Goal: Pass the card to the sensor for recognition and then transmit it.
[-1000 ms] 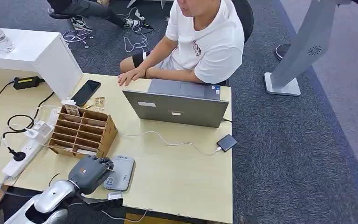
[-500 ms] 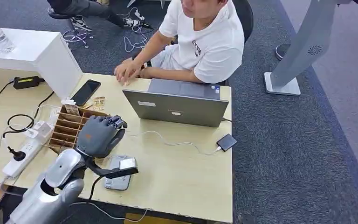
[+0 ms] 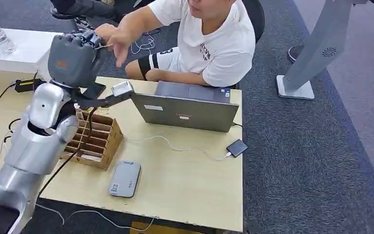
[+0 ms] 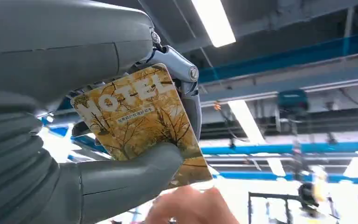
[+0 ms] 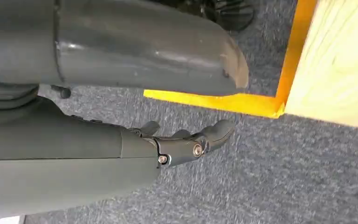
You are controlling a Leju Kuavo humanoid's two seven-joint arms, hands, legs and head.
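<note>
**Left hand lifts the card up to the person**

Up from the table the left hand [image 3: 73, 57] has come: a moment ago it was low over the grey sensor [image 3: 125, 179], and now it is high in the air, well above the cardboard box [image 3: 93, 140]. The silver arm reaches up and forward, with the back of the hand facing the head camera.

The hand holds the card [image 4: 140, 122]. In the left wrist view the thick grey thumb presses on the card's face and the darker fingers [image 4: 187, 83] sit behind it, so the card is pinched between them. The card is yellow with bare trees and big pale letters.

A person's hand [image 3: 117, 35] reaches in just beside the robot's fingertips and is at the card's far edge.

The sensor lies flat on the table, far below the hand. The laptop [image 3: 186, 110] stands lower and off to the hand's right.

The right hand [image 5: 191, 142] hangs down by the floor. Its fingers are loosely apart and hold nothing.
</note>
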